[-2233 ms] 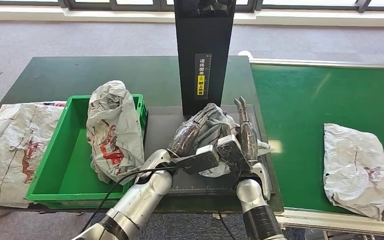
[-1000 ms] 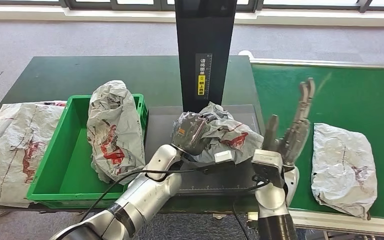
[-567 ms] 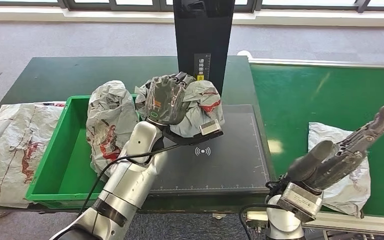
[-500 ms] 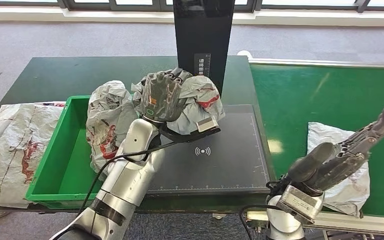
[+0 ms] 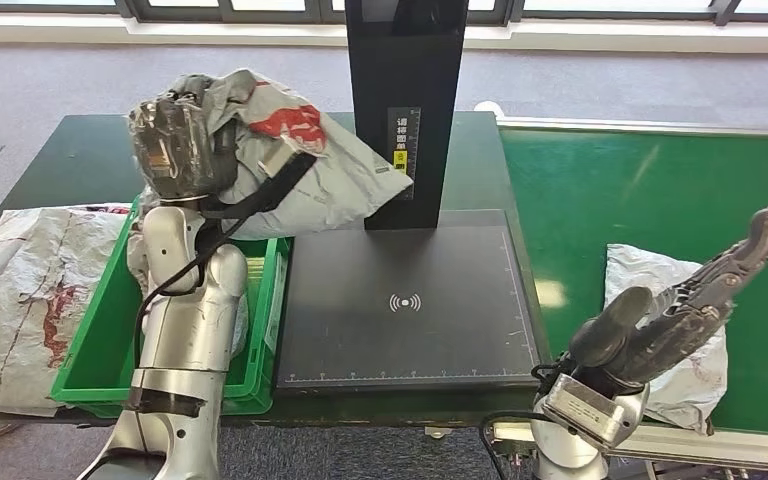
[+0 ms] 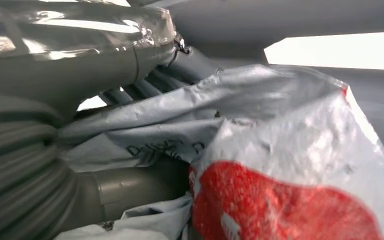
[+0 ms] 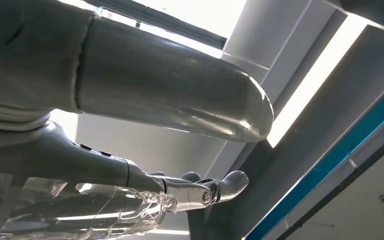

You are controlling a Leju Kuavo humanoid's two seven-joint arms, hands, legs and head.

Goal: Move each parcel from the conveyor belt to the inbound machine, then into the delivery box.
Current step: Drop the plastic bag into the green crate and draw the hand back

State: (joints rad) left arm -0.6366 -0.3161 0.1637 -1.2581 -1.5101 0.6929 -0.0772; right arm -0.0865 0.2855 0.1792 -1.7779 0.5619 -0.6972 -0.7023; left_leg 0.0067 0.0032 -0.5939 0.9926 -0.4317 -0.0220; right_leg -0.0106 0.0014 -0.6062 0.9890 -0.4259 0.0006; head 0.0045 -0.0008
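My left hand [image 5: 175,145] grips a crumpled grey parcel with red print [image 5: 295,165] and holds it high above the green delivery box [image 5: 265,300]. In the left wrist view the hand's fingers [image 6: 80,60] wrap the same parcel [image 6: 280,150]. The inbound machine's black pad [image 5: 410,300] lies bare under its black scanner tower [image 5: 405,100]. My right hand [image 5: 680,310] is open, fingers spread, raised over a second grey parcel [image 5: 645,272] that lies on the green conveyor belt [image 5: 660,180]. The right hand [image 7: 155,125] holds nothing in the right wrist view.
A large flat parcel [image 5: 20,290] lies on the dark table left of the box. My left forearm [image 5: 185,320] stands upright in front of the box and hides most of its inside. The scanner tower rises close to the right of the held parcel.
My left hand lifted the parcel off the black pad and swung it up and left over the green box. My right hand left the pad for the belt; the belt parcel drifted left.
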